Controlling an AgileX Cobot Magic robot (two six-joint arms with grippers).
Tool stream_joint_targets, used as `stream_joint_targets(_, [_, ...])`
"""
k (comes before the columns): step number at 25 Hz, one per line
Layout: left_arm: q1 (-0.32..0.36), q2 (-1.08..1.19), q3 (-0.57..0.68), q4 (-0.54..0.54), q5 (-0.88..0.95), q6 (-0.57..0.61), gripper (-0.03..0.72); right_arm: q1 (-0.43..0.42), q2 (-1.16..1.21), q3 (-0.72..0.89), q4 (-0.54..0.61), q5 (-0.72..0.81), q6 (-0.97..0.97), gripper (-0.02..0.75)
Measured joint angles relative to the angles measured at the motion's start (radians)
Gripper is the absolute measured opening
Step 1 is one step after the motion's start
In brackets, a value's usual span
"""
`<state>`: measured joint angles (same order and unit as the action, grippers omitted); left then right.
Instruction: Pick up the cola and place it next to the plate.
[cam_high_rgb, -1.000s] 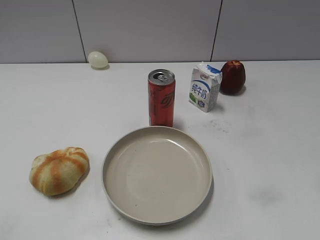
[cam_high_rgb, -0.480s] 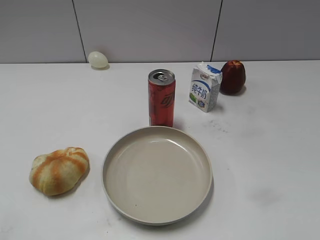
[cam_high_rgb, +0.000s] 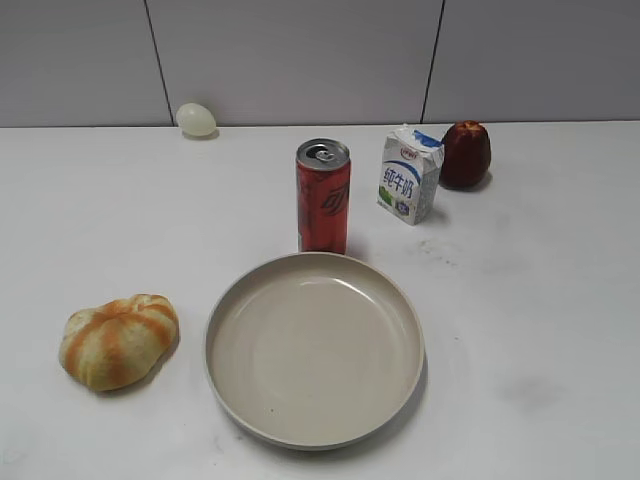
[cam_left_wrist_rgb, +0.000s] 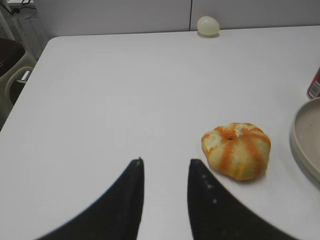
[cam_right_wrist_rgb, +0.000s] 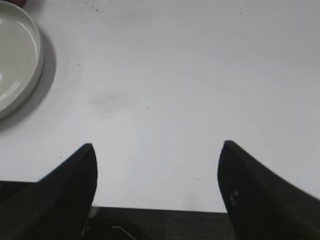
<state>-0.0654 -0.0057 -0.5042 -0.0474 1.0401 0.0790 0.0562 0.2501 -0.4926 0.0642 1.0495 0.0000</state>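
Standing upright, the cola (cam_high_rgb: 323, 196) touches the plate's (cam_high_rgb: 222, 379) far rim. I see my left gripper (cam_left_wrist_rgb: 165, 165) narrowly parted, my right gripper (cam_right_wrist_rgb: 157, 150) wide, both holding nothing.

A striped bread roll (cam_high_rgb: 118, 340), a pale egg (cam_high_rgb: 196, 119), a milk carton (cam_high_rgb: 409, 175) and a dark red apple (cam_high_rgb: 466, 154) sit on a white table (cam_high_rgb: 540, 300).

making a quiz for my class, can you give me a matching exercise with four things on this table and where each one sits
Things:
1. cola
2. egg
3. bread roll
4. apple

Places:
A. left of the plate, near the front
B. directly behind the plate
C. by the back wall, far left
D. right of the milk carton, at the back

Pairs: 1-B, 2-C, 3-A, 4-D
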Motion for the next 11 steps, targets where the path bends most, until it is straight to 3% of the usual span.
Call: stream_joint_targets(11, [0.0, 0.0, 0.0, 0.0, 0.0, 0.0, 0.236, 0.0, -0.224, 0.0, 0.0, -0.003, 0.0, 0.594])
